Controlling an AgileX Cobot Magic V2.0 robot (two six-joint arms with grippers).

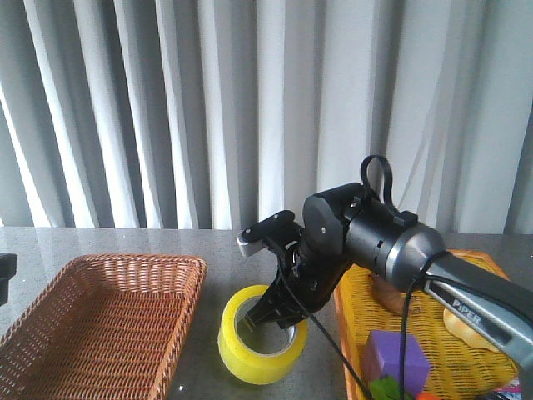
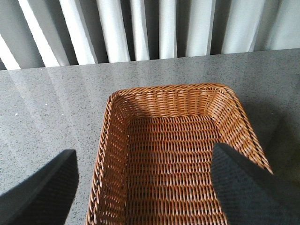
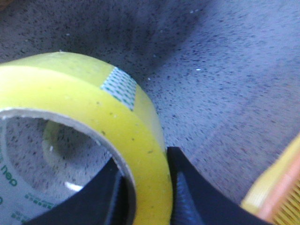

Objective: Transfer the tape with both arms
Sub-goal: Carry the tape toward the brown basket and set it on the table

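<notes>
The yellow tape roll (image 1: 258, 346) with its white printed core is held tilted above the grey table between the two baskets. My right gripper (image 1: 279, 312) is shut on its wall, one finger inside the core and one outside. The right wrist view shows the roll (image 3: 93, 105) close up, pinched between the two black fingers (image 3: 197, 197). My left gripper (image 2: 140, 187) is open and empty, its fingers (image 2: 40, 192) spread over the near end of the brown wicker basket (image 2: 105, 140). In the front view only a black bit of the left arm (image 1: 7, 271) shows at the left edge.
The empty brown wicker basket (image 1: 50, 312) sits at the left. A yellow tray (image 1: 351, 321) at the right holds a purple cube (image 1: 396, 354), pale bread toys (image 1: 470, 329) and small coloured items. White curtains hang behind the table.
</notes>
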